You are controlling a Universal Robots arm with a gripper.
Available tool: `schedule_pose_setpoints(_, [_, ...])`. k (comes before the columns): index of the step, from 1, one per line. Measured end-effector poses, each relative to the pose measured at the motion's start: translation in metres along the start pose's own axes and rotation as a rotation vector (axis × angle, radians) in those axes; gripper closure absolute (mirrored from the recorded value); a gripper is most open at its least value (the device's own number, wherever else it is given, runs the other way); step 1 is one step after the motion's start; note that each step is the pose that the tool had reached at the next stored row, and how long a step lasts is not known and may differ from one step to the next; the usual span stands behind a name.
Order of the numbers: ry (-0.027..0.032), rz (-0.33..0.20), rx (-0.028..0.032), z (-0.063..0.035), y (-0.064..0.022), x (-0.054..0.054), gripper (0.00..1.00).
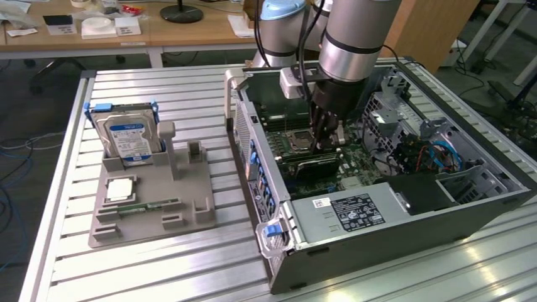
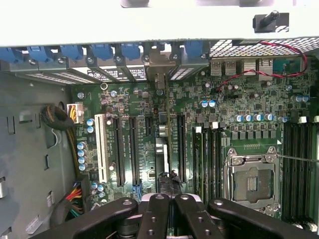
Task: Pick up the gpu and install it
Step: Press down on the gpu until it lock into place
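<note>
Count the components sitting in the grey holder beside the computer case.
3: hard drive upright at its far end, processor flat mid-tray, memory stick lying just nearer the camera. None appear hidden.

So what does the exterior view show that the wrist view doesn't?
Exterior view: the grey parts tray on the slatted table, with the hard drive standing in it and a memory stick lying flat, and the power supply.

Wrist view: the blue slot clips, the white expansion slot, and red and black wires.

Both: the open computer case, its motherboard with the empty CPU socket, and the shut gripper low over the gpu.
</note>
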State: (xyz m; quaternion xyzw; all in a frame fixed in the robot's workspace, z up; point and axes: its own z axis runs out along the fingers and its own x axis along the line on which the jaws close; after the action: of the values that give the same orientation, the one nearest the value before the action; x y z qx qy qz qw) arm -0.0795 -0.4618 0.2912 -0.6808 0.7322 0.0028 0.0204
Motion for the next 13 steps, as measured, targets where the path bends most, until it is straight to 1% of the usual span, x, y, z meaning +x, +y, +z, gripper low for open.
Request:
schedule_pose_setpoints(4, [0.0001,0.0,0.0,0.0,0.0,0.0,0.89])
schedule_pose_setpoints(5, [0.0009,0.0,0.0001,0.0002,0.0,0.0,0.89])
schedule_pose_setpoints(13, [0.0021,0.0,0.0001,0.0039,0.0001,0.0001,0.89])
